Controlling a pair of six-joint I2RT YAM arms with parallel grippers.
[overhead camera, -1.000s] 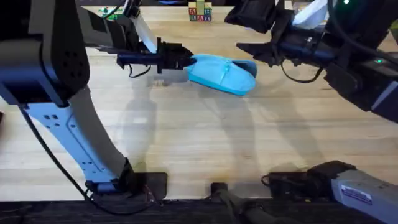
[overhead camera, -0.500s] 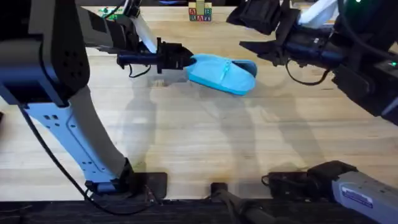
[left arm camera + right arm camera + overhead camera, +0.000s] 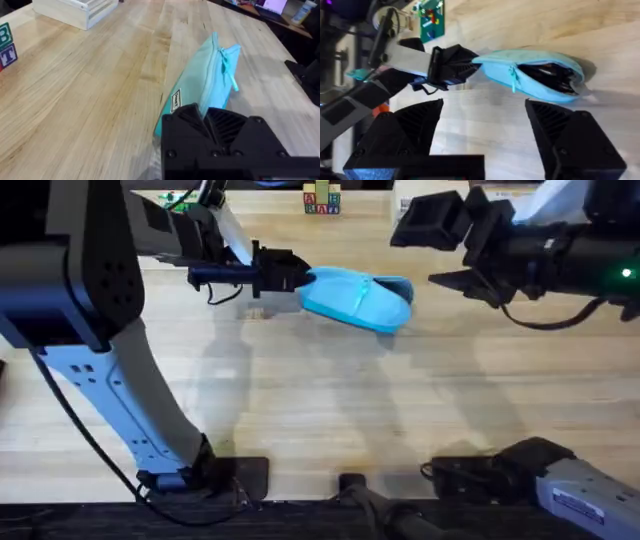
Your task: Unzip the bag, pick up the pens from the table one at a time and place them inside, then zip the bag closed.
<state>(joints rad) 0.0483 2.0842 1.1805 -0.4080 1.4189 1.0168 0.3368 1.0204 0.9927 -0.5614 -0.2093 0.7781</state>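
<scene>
Right end effector (image 3: 455,255), released and empty, pulls back from the bag (image 3: 355,298). Left end effector (image 3: 295,278) still grasping the bag end. The bag is open with pens inside; zipping probably next.

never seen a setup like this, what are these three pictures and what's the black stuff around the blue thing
These are two robot arms at a wooden table, each ending in a two-finger gripper. One picture looks down from above; the other two come from cameras on the arms' wrists. The blue thing is a fabric pencil bag, partly unzipped, with dark items inside. The left gripper is clamped on one end of the bag. The right gripper hangs open beyond the other end, touching nothing. Lettered toy blocks and a wooden tray sit farther off.
</scene>
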